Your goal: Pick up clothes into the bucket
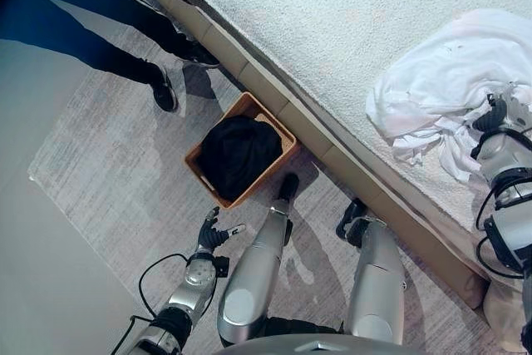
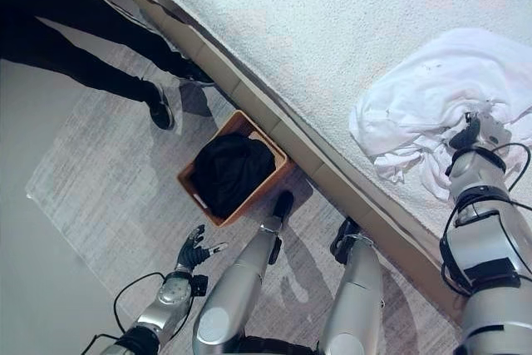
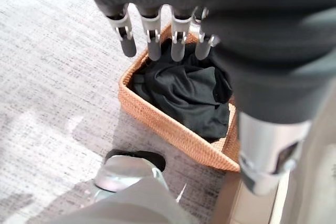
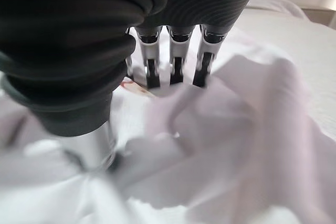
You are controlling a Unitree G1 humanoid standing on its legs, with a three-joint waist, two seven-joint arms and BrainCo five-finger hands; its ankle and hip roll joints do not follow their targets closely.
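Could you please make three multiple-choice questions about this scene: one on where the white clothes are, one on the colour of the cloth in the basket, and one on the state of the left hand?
1. Where does the white garment lie?
A. on the bed
B. in the basket
C. on the rug

2. What colour is the cloth in the basket?
A. white
B. black
C. red

3. How is the left hand?
A. shut on cloth
B. open and holding nothing
C. resting inside the basket

Answers:
1. A, the garment is crumpled on the bed, where the right hand reaches into it.
2. B, a black heap fills the woven basket.
3. B, its fingers hang straight beside the basket, touching nothing.
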